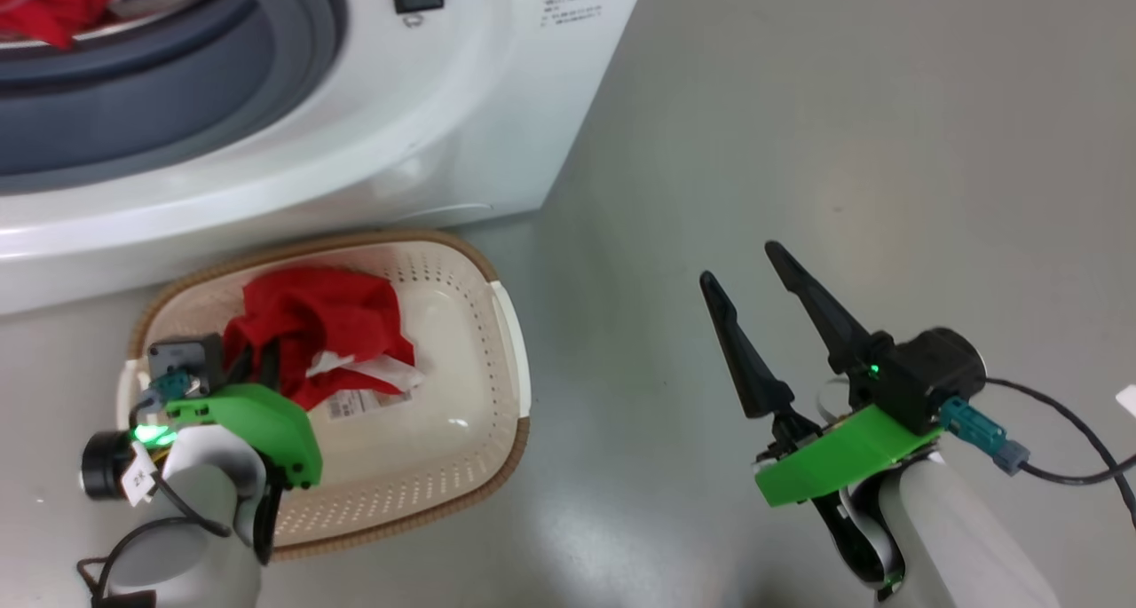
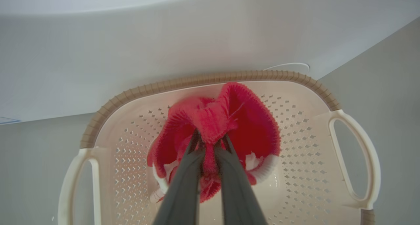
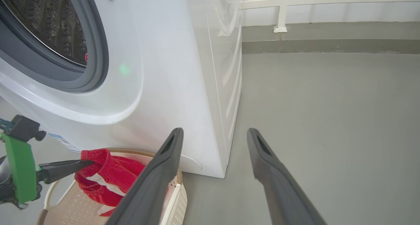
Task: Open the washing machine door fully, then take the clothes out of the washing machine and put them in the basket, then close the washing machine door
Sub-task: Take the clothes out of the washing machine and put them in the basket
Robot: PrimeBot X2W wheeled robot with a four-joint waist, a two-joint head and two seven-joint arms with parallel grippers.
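My left gripper is shut on a red garment with white parts, one of the clothes, which it holds inside the cream basket. In the head view the garment drapes over the basket bottom, in front of the white washing machine. More red clothes lie in the drum behind the grey rubber ring. My right gripper stands open over the bare floor to the right, holding nothing. The right wrist view shows its fingers wide apart, the machine and the held garment. The washing machine door is out of view.
Grey floor stretches free to the right of the machine and basket. A low wall with a white railing closes the far side. A paper label lies on the basket bottom. A black cable trails from my right wrist.
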